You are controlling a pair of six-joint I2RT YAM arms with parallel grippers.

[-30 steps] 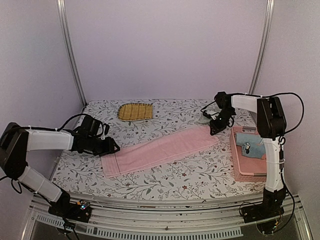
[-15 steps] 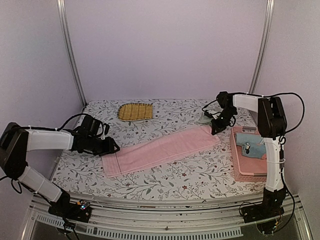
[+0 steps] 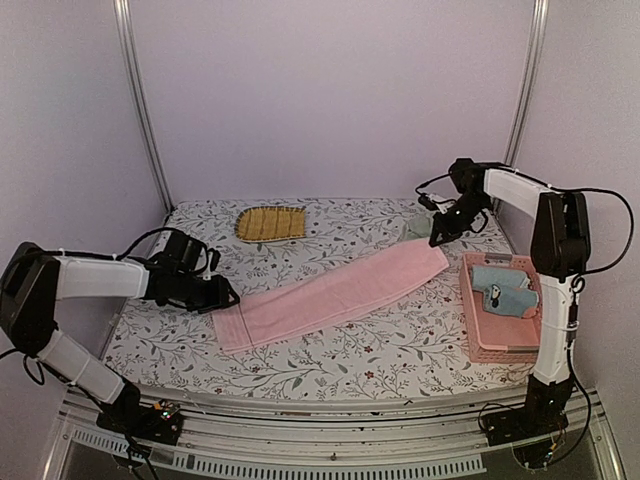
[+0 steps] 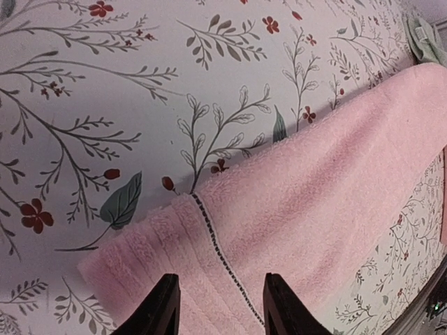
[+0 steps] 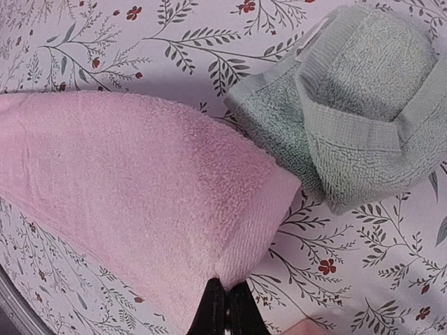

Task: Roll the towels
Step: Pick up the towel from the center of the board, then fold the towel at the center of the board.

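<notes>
The pink towel [image 3: 330,290] lies stretched out in a long diagonal strip across the table. My right gripper [image 3: 440,235] is shut on its far right corner and holds that end slightly lifted; in the right wrist view the closed gripper [image 5: 227,307] pinches the pink towel [image 5: 140,181]. My left gripper [image 3: 222,297] is open at the towel's left end; in the left wrist view the gripper [image 4: 222,307] straddles the hem stitching on the pink towel [image 4: 314,209]. The sage green towel [image 3: 415,228] lies crumpled next to the right gripper, also in the right wrist view [image 5: 356,105]. The light blue towel [image 3: 500,290] lies in the tray.
A pink tray [image 3: 500,350] sits at the right edge of the table, with a small dark-and-white animal design on the blue towel. A yellow-brown woven mat [image 3: 270,222] lies at the back left. The floral tablecloth [image 3: 340,355] covers the table.
My right gripper has moved up and to the right with the pink towel's corner, pulling the towel straighter and sliding it right. The left gripper has barely moved.
</notes>
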